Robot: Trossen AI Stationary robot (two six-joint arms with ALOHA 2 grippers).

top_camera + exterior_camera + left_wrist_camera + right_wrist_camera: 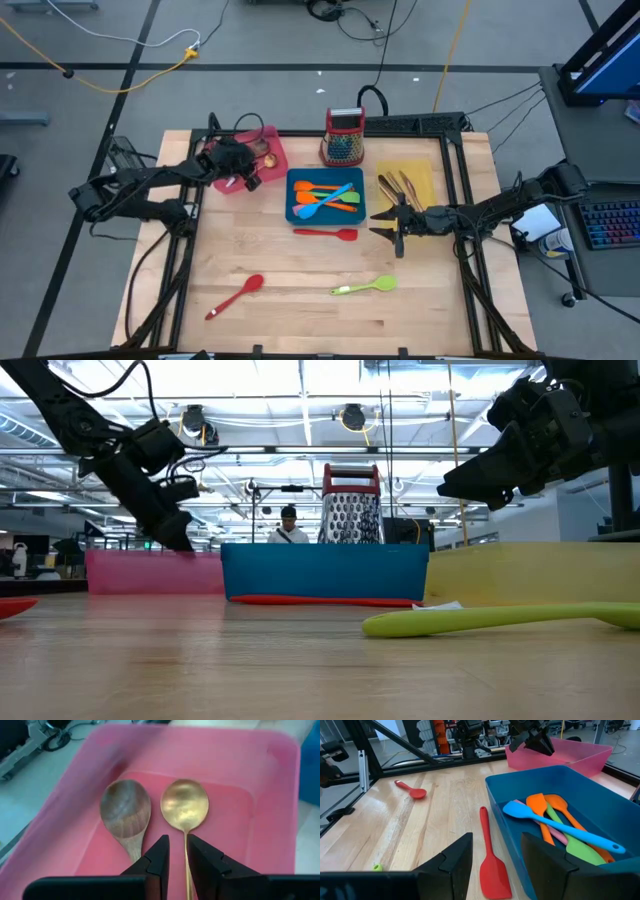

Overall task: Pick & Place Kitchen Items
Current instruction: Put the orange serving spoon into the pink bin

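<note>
Kitchen items lay scattered over the pale wooden table (300, 300) and its three trays. In the pink rectangular plastic tray (280, 810) a brown wooden spoon (126, 812) and a copper-toned metal spoon (184, 806) rested side by side, bowls apart. The left gripper (177, 851) hung over that tray, its dark fingers (159, 854) slightly parted with the copper spoon's handle showing in the gap below them; whether they touched it could not be told. The blue rectangular tray (620, 815) held a blue silicone spatula (555, 822) lying across orange spatulas (545, 810) and green and pink ones. A red silicone spatula (490, 855) lay on the wood just beside the blue tray's wall. The right gripper (495, 852) hovered to the right of that spatula, fingers spread wide and empty. Several copper-toned cutlery pieces (398, 185) sat in the yellow tray (425, 170). A red silicone spoon (236, 296) and a lime-green silicone spoon (365, 287) lay apart near the table's front. A red-framed steel box grater (344, 136) stood behind the blue tray.
</note>
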